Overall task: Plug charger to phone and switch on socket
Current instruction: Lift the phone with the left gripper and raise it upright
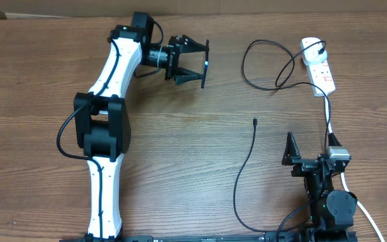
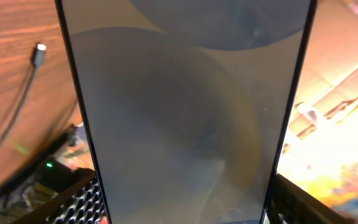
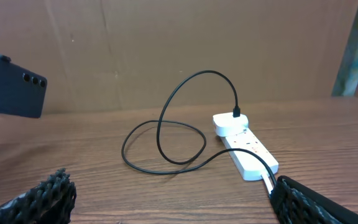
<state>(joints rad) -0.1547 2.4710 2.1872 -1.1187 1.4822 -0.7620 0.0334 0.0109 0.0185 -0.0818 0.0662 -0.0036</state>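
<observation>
Above wooden table (image 1: 180, 134), far-left side: left tool (image 1: 204, 64) is pinching phone (image 2: 185, 124) across its width, holding it in air on edge, dark screen filling wrist camera. Right tool (image 3: 169, 180) is hanging at near-right edge, fingers spread wide, gripping nothing. Charger (image 1: 246, 168) is lying loose on table, connector tip (image 1: 254, 122) resting apart from phone, plug (image 1: 322, 48) sitting in white socket (image 1: 320, 67) at far right, cable looping beside it.
</observation>
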